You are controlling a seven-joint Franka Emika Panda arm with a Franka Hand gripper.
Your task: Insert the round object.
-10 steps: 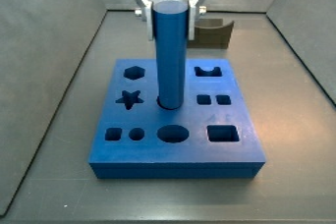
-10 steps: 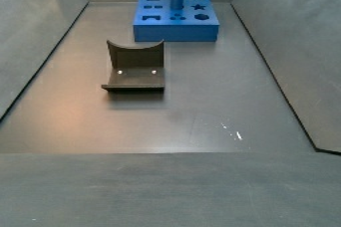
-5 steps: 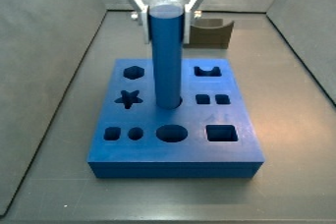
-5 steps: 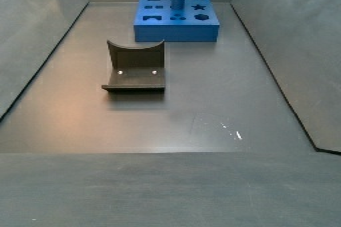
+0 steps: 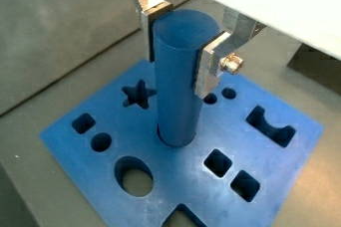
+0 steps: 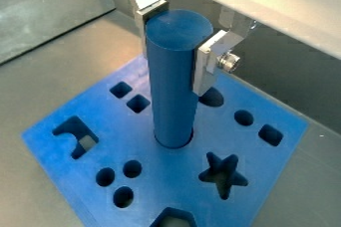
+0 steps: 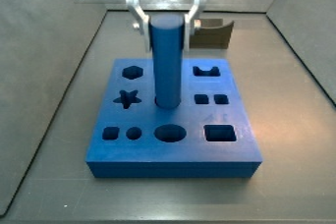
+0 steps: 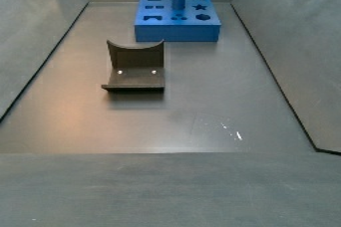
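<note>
The round object (image 5: 182, 77) is a smooth blue cylinder. It stands upright, its lower end in a hole near the middle of the blue board (image 7: 175, 120). The gripper (image 5: 184, 24) has its jaws beside the top.

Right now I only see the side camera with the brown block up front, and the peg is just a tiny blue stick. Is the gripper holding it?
Observer: Yes. The gripper is over the board, jaws shut on the peg near its top.
Operator: Is its bottom in the board?
Observer: Yes. Both wrist views show it upright, its bottom sunk into the board's middle.
Operator: How much sticks out?
Observer: Most of it. In a side view the peg stands tall above the board.
</note>
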